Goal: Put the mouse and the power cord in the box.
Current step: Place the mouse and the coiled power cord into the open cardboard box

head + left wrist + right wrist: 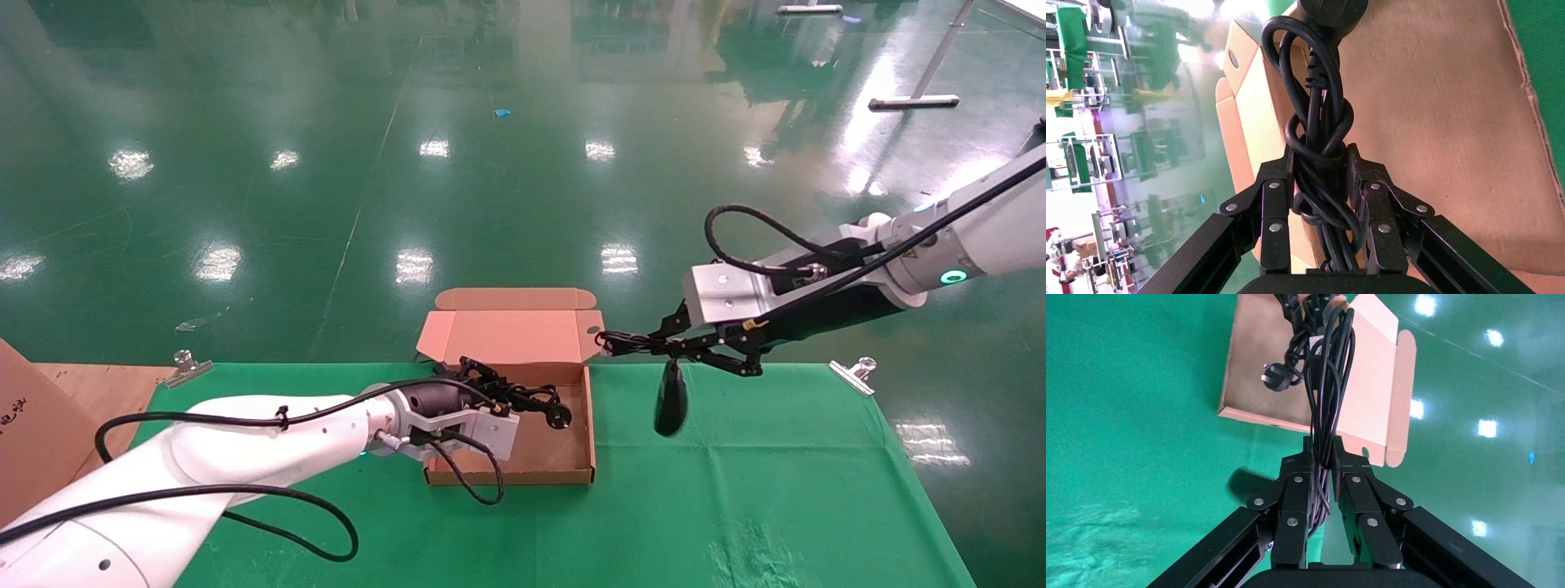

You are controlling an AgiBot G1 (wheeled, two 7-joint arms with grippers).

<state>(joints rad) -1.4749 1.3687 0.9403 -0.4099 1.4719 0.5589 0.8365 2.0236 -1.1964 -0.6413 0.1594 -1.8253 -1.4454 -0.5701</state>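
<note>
1 thin black looped power cord [1321,153] lies lengthwise between the left gripper [490,384] jaws, clamped, plug end out over the 1 shallow brown cardboard box [564,457] at the desk's far edge. The right gripper [625,343] jaws pinch a thin cable; 1 glossy black oval mouse [670,400] hangs nose-down just right of the box.

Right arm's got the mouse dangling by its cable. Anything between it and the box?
The mouse hangs from the right gripper, just right of the box; only its low right wall lies between. Inside, the left gripper holds the power cord over the far side; the near floor looks bare.
</note>
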